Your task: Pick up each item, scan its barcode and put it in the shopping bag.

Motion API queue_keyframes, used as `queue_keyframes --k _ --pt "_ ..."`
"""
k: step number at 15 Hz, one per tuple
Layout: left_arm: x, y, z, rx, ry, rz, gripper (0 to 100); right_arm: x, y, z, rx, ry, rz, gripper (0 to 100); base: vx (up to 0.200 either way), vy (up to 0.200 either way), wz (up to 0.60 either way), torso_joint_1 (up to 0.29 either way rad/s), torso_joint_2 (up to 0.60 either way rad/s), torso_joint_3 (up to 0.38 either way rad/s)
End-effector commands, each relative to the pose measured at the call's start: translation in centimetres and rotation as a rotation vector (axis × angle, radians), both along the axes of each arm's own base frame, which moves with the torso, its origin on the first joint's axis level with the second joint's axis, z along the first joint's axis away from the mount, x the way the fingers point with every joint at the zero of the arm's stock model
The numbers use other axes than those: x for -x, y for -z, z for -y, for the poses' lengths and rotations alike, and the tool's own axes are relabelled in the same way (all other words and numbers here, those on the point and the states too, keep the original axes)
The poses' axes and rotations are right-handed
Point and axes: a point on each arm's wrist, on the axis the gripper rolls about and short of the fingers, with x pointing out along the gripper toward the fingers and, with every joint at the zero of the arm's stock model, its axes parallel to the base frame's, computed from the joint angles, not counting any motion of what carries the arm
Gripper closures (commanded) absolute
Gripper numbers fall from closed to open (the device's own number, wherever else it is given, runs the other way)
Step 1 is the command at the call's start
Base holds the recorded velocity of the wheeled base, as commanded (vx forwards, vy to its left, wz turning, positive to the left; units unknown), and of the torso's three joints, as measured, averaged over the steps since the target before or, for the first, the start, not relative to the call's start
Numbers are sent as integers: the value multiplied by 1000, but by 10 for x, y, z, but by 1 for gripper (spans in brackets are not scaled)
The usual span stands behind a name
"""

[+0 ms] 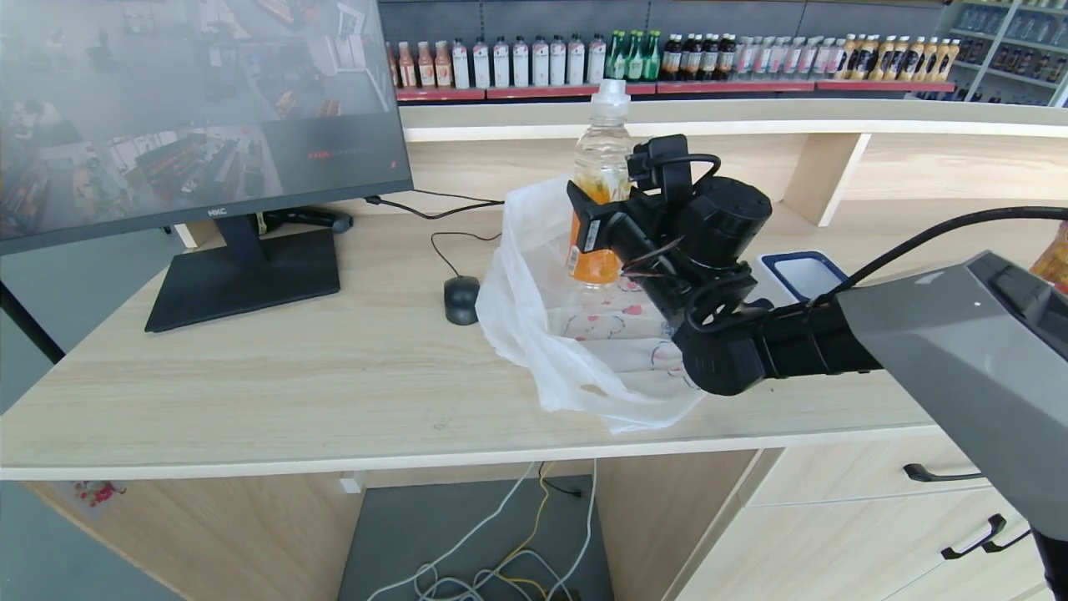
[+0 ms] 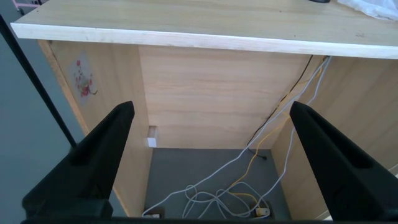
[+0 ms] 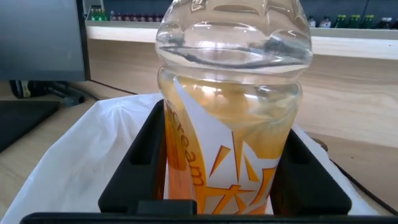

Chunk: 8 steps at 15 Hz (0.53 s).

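Now the right pincer (image 1: 594, 227) grips the orange drink bottle (image 1: 602, 142) upright over the mouth of the shopping bag (image 1: 534, 334). Bagging seems in hand, so the next move calls for lowering it inside and releasing. The left pincer (image 2: 211, 109) gapes empty.

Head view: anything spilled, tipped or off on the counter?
Nothing stands out. The bottle is upright in the right gripper over the open shopping bag, cap on, no liquid on the counter. Only nit: the bag's front corner lies near the counter's edge.
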Motion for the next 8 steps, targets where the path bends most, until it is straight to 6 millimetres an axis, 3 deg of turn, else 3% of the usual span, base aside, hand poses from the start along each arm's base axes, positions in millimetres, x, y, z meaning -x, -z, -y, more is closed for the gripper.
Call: queue_keyframes --k 1,8 --pt "0 0 0 1 1 1 0 -5 9 -3 9 -8 -10 100 0 0 0 0 0 0" --pt "0 0 0 -1 1 1 0 -3 19 -11 27 -34 -28 100 0 0 0 0 0 0"
